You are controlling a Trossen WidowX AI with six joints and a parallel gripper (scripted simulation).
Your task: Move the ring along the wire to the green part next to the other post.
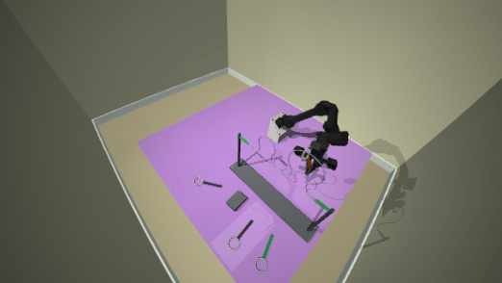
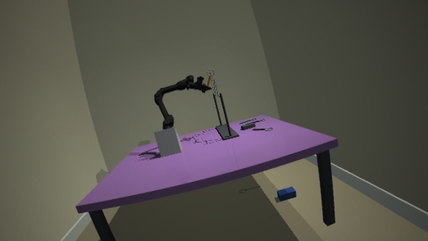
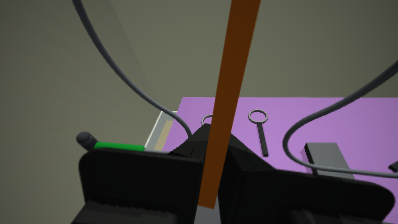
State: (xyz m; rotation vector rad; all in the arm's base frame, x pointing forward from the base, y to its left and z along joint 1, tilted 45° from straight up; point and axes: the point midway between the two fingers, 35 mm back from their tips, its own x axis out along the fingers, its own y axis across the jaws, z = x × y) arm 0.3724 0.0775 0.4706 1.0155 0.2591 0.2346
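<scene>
The tabletop [image 1: 192,140] is purple. The arm [image 1: 327,117] is black, and so is the hand [image 3: 210,190]. The handle [image 3: 230,100] in the hand is orange. The wire [image 3: 125,80] is thin and grey, with green ends [image 1: 323,205] next to the dark posts [image 1: 239,150]. The base [image 1: 274,197] is dark grey. A box [image 2: 168,142] near the arm is light grey. One spare ring [image 1: 264,255] has a green handle, two others [image 1: 238,237] have black ones. A block [image 2: 286,193] on the floor is blue. The walls [image 1: 361,48] are dull yellow-grey.
</scene>
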